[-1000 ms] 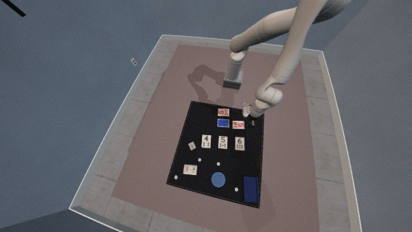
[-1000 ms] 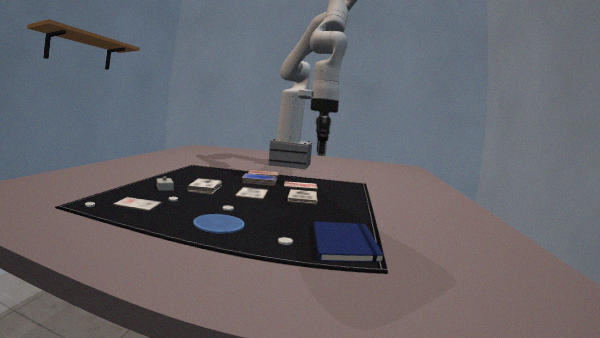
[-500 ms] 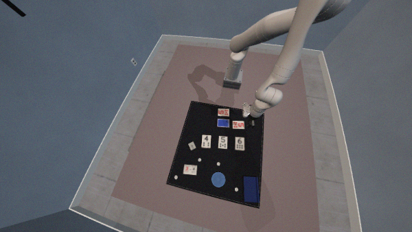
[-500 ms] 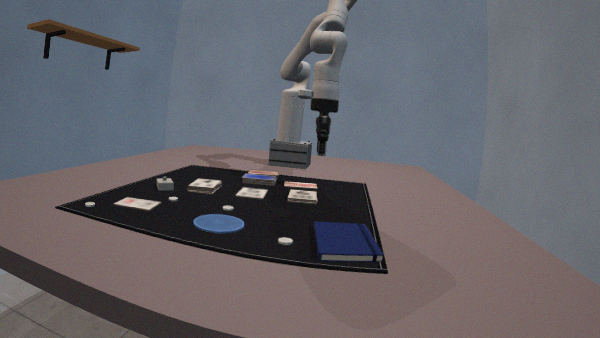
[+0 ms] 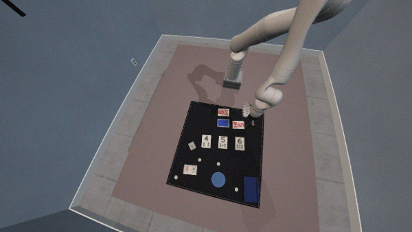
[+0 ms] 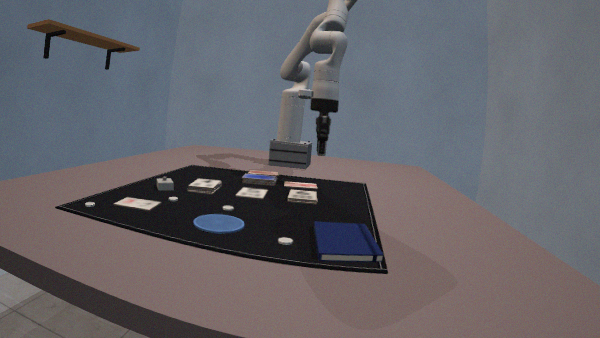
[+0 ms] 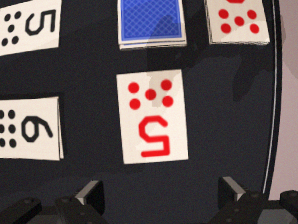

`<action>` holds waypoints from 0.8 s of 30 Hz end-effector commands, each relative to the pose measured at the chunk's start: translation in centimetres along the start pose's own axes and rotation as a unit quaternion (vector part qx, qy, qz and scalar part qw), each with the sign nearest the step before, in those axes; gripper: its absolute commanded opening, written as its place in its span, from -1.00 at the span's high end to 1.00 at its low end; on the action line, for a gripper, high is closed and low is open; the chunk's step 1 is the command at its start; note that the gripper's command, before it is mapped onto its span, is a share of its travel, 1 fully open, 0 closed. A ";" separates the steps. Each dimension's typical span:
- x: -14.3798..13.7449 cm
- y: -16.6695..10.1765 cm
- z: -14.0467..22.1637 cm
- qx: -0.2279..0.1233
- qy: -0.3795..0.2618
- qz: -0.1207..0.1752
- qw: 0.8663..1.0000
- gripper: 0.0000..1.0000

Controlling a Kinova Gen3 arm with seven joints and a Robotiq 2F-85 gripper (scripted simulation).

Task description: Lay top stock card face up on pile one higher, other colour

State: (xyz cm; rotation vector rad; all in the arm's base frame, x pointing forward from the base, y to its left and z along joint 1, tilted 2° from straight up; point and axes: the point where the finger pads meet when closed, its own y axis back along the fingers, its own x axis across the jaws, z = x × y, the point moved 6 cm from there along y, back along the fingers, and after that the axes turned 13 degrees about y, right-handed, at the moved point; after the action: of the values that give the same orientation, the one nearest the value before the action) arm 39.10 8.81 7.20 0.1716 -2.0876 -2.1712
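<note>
The face-down stock has a blue back and lies on the black mat; it also shows in the top view. A face-up red 5 lies flat on the mat beside the stock, on no pile. Another red 5 lies further on. The black 4, black 5 and black 6 piles form a row. My gripper is open and empty. It hangs well above the mat's far right part, over the lone red 5.
A small grey cube, a red-and-black marked tile, a blue disc, several small white discs and a blue book lie on the near part of the mat. The arm's base stands beyond the mat.
</note>
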 end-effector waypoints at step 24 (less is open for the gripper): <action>0.8 -0.6 -0.9 0.003 -0.202 0.012 0.979 -0.69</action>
State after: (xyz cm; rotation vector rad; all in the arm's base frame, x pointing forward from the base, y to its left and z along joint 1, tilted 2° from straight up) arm 39.06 7.71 6.86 -0.2199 -2.2536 -2.3320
